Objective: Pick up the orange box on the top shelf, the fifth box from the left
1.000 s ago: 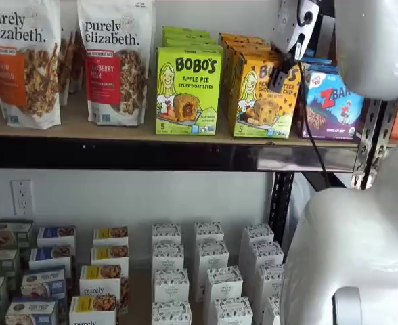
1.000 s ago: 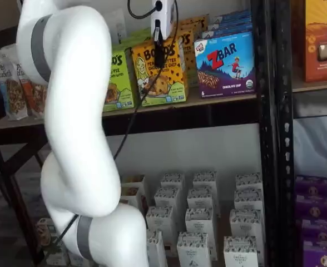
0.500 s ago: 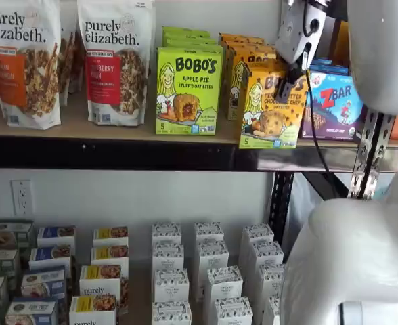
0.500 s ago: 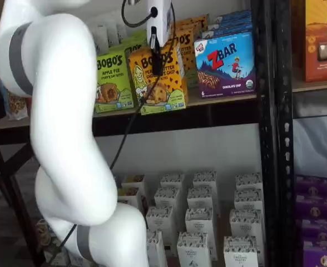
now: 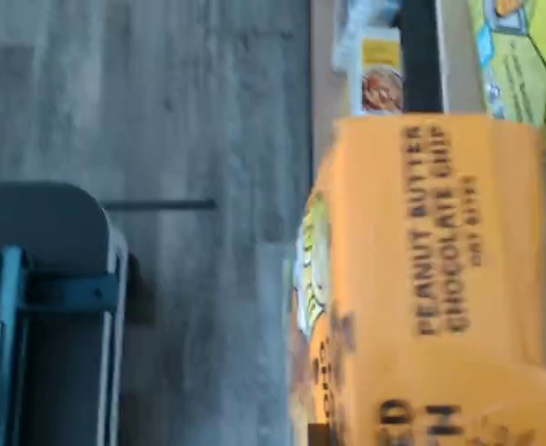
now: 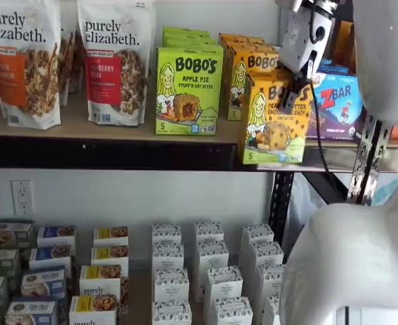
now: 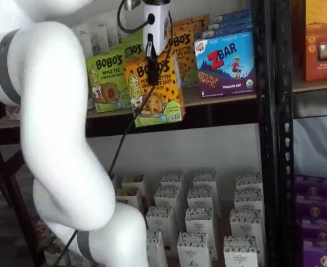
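Observation:
The orange box (image 6: 275,118), a Bobo's peanut butter chocolate chip carton, hangs out in front of the top shelf (image 6: 118,128) past its black front rail, in both shelf views. My gripper (image 6: 292,95) comes down from above and is shut on the orange box (image 7: 155,89) at its top. In a shelf view the white gripper (image 7: 152,61) body and a black finger overlap the carton's upper face. The wrist view shows the orange box (image 5: 431,288) top at the right, with "PEANUT BUTTER CHOCOLATE CHIP" printed on it.
More orange Bobo's cartons (image 6: 250,68) remain on the shelf behind. A lime-green Apple Pie box (image 6: 187,91) stands to the left, a blue ZBar box (image 6: 338,105) to the right. Granola bags (image 6: 114,61) sit further left. Small white boxes (image 6: 206,271) fill the lower level. Black uprights (image 7: 275,111) stand right.
The orange box has come forward off the shelf with the gripper shut on it. It now hangs in front of the rail, slightly lower and nearer the cameras.

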Available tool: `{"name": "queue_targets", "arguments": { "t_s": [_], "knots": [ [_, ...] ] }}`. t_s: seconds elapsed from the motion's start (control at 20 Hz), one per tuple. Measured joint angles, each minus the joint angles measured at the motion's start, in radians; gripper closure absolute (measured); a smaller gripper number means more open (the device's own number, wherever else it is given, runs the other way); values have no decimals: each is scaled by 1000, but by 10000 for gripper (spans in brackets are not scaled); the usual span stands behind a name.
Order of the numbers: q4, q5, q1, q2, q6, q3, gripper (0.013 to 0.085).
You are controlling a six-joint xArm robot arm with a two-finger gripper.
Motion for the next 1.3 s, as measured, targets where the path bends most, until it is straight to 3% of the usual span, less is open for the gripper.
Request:
{"name": "queue_targets", "arguments": {
  "t_s": [0.15,0.4,1.3],
  "knots": [
    [32,52,-20,9,-5,-39,650],
    [27,80,-30,-3,-6,-61,650],
    [-19,98,-56,-125,-40,53,650]
  ]
}}
